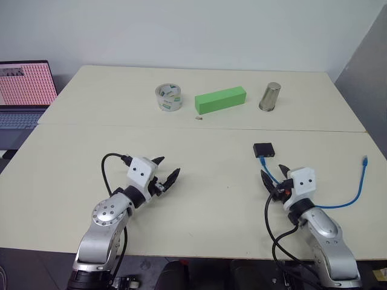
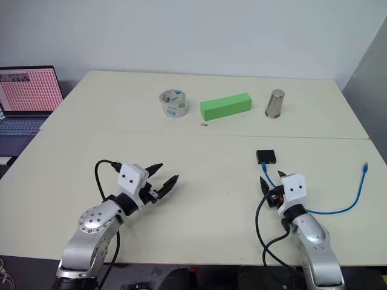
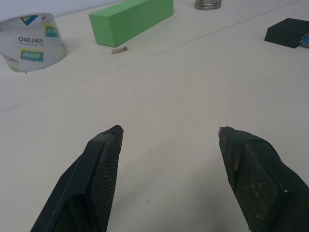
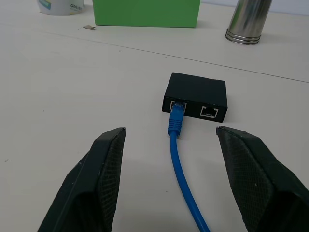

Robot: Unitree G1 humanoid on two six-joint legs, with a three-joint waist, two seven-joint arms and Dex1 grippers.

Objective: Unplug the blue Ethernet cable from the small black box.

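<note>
Both pincers are hovering wide and empty. The right pincer (image 4: 169,179) is straddling the blue Ethernet cable (image 4: 179,159), plugged into the small black box (image 4: 195,95) on the worktop's right; next, probably closing on the plug.

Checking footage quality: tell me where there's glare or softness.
Right wrist view: the plug and black box are sharp, and the metal cup shows bright streaks. Left wrist view: the near fingers look soft. Eye views: even light, faint shadows.
</note>
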